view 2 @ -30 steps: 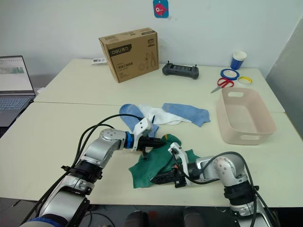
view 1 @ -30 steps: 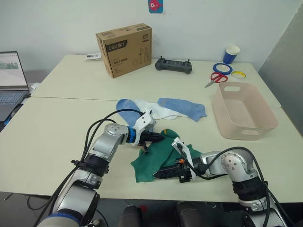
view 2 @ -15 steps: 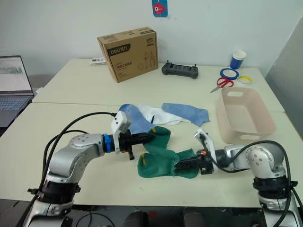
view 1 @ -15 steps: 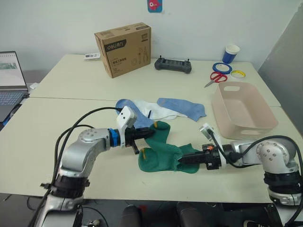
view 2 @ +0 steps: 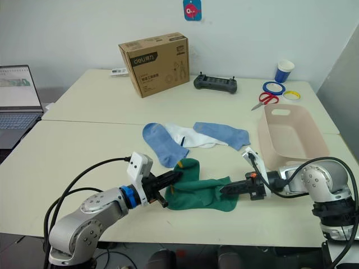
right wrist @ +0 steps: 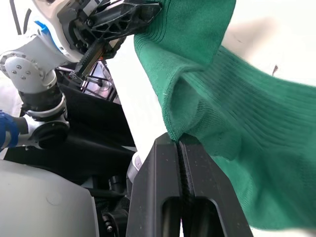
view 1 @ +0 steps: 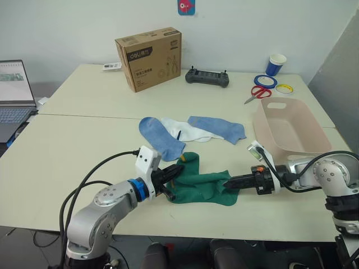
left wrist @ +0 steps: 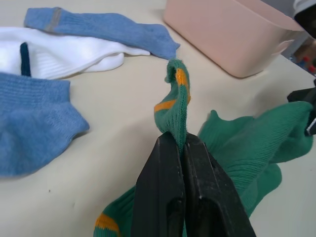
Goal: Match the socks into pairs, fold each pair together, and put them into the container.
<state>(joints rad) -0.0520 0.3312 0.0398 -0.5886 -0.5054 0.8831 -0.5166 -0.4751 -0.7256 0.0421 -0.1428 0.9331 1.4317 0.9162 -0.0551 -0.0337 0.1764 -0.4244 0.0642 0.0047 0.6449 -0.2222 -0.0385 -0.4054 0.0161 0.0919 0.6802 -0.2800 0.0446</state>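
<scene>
Now, green pair: the dark green socks [view 1: 203, 185] lie stretched along the near edge of the desk [view 1: 84, 145], one over the other; they sag between the two arms, so I judge them soft, limp and very light.
Left end effector: the left end effector [left wrist: 180, 144] is clenched on a yellow-marked edge at the left end of the green fabric; that edge stands up in a thin pinched fold.
Right end effector: the right end effector [right wrist: 178, 143] is clamped on the opposite, right end; the knit bunches at the pinch.
Handling: ribbed cloth will stretch and drape rather than hold a shape; I judge a firm nip on the cuff or toe edge, both layers together, is the surest hold; a shallow nip could slip off one layer.
Other socks: two light blue socks [view 1: 161, 136] and the white socks [view 1: 185, 131] lie overlapping just beyond the green ones, mid-desk.
Container: the pale pink container [view 1: 287, 134] sits at the right, apart from the socks and holding none.
</scene>
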